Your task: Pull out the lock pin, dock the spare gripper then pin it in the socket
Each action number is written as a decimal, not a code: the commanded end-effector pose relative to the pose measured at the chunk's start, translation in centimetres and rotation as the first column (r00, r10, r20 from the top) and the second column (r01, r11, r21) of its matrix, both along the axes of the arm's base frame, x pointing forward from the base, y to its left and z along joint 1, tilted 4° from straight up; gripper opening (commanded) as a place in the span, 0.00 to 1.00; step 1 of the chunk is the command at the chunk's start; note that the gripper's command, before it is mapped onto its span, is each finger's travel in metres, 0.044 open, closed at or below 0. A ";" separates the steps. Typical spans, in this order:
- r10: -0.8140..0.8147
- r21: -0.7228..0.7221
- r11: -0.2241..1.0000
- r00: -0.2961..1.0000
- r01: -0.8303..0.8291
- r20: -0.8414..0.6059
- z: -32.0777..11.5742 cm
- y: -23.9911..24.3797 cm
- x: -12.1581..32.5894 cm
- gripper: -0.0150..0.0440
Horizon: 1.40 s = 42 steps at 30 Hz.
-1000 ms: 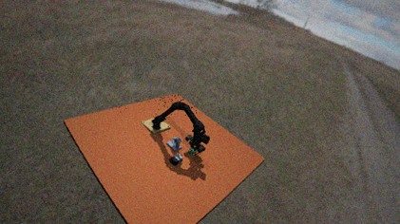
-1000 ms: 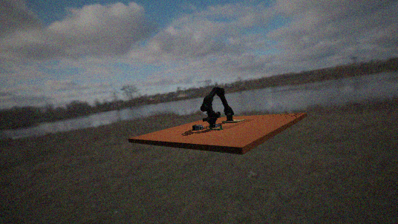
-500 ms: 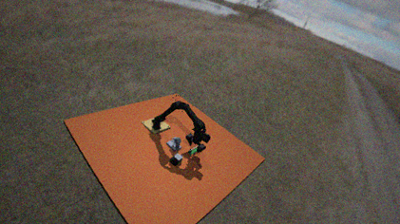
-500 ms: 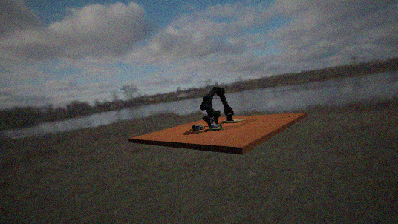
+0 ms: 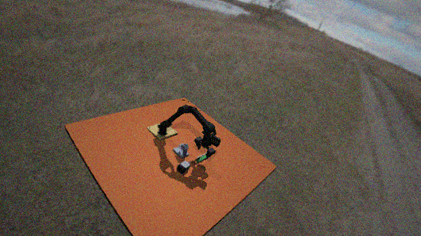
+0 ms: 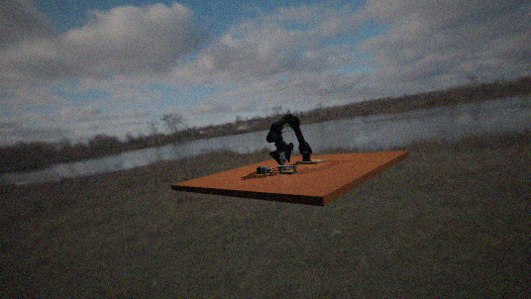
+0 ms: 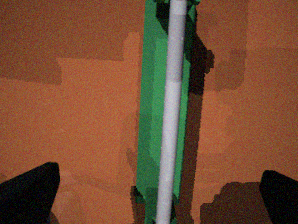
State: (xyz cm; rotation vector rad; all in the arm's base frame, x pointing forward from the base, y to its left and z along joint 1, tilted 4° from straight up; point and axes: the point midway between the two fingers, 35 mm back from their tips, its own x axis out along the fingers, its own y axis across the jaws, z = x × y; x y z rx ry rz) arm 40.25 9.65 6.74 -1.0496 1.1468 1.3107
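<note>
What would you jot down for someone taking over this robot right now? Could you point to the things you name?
Gripper: the black two-fingered gripper (image 5: 203, 149) (image 7: 162, 177) is wide open, holding nothing.
Where things are: a smooth pale grey rod (image 7: 172, 95) runs over a long green part (image 5: 201, 158) (image 7: 150, 110), between the spread fingers in the wrist view. A grey block-like piece (image 5: 184, 166) and another grey piece (image 5: 181, 151) sit nearby on the orange board (image 5: 132, 176) (image 6: 297, 185).
Done: fingers open; whether anything is docked or pinned, I cannot tell.
Left: check the socket and pin; back the arm away.

On my flat orange table (image 5: 132, 176) (image 6: 297, 188) (image 7: 90, 130), I see a grey-white blocky piece (image 5: 181, 151) beside a green strip-shaped holder (image 5: 201, 158) (image 7: 146, 120).
</note>
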 end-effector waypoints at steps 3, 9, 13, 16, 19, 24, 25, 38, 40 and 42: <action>0.000 0.000 1.000 1.000 0.000 -0.001 1.5 0.0 0.1 1.00; 0.000 0.000 1.000 1.000 0.000 -0.002 2.9 0.0 0.1 1.00; -0.001 -0.001 1.000 1.000 0.001 -0.003 3.8 0.0 0.1 1.00; -0.001 -0.001 1.000 1.000 0.001 -0.003 4.5 0.0 0.2 1.00; -0.001 0.000 1.000 1.000 0.001 -0.001 4.2 0.0 0.2 1.00; -0.010 0.003 1.000 1.000 0.010 0.009 5.7 0.0 0.3 1.00; -0.014 0.004 1.000 1.000 0.014 0.013 6.2 0.0 0.3 1.00; -0.193 -0.005 0.981 0.981 0.193 0.020 9.4 -1.3 0.7 1.00; -0.407 -0.029 0.913 0.913 0.407 -0.006 9.1 -2.7 1.1 1.00; -0.601 -0.057 0.799 0.799 0.599 -0.023 8.8 -4.3 1.5 1.00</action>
